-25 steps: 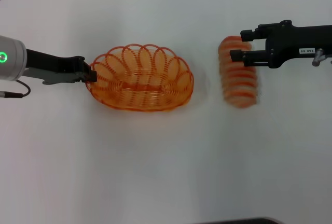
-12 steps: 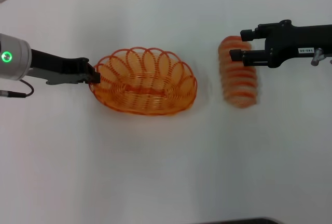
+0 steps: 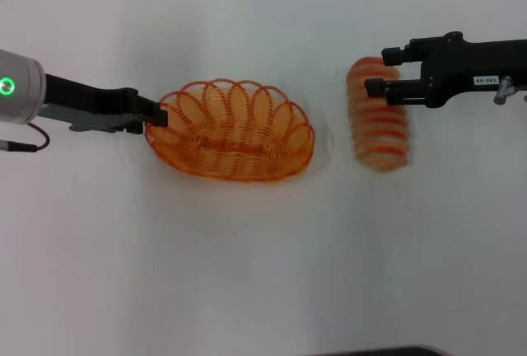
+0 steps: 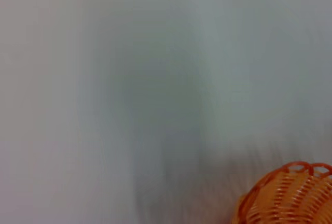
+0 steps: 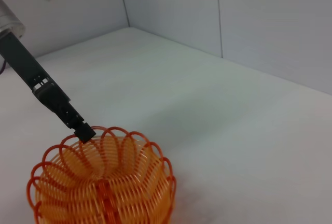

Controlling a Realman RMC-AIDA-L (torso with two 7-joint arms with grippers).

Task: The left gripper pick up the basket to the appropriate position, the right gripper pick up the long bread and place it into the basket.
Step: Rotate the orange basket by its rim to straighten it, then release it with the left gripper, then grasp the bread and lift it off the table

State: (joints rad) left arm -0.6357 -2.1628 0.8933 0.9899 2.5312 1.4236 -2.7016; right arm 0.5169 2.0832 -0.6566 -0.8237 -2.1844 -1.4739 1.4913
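Note:
The orange wire basket (image 3: 235,133) sits left of centre on the white table. My left gripper (image 3: 155,117) is opening at the basket's left rim; the right wrist view shows the same gripper at the rim (image 5: 104,182). A part of the basket shows in the left wrist view (image 4: 290,195). The long bread (image 3: 379,129), ridged orange and cream, lies to the basket's right, apart from it. My right gripper (image 3: 377,72), with a white label, is open at the bread's far end, its fingers above that end.
The white table (image 3: 247,274) stretches toward me with nothing on it. Grey walls (image 5: 259,22) bound the table's far side and corner. A gap of table separates the basket from the bread.
My left gripper has carried the basket a little to the right, toward the bread. The right gripper and the bread have not moved.

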